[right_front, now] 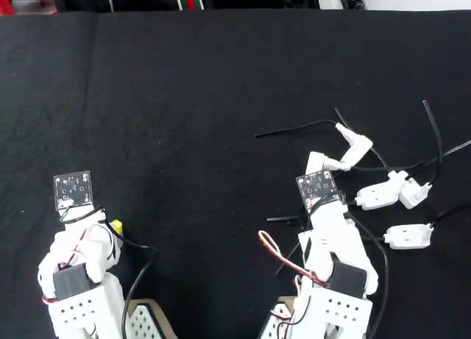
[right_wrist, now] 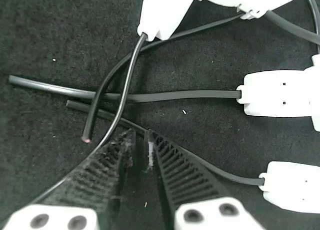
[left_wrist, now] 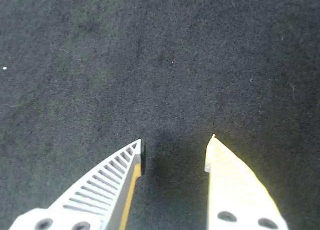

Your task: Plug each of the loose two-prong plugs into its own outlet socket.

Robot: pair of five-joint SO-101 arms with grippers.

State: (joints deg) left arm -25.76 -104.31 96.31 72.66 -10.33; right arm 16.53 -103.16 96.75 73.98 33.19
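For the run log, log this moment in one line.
Left gripper open over black cloth | right gripper shut above black cords | white plastic plugs and sockets nearby

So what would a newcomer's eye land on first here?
The tangle of white plugs and black cords on the right side stands out against the black cloth, with the right hand low over the crossed cords. The left hand hangs open over bare cloth.
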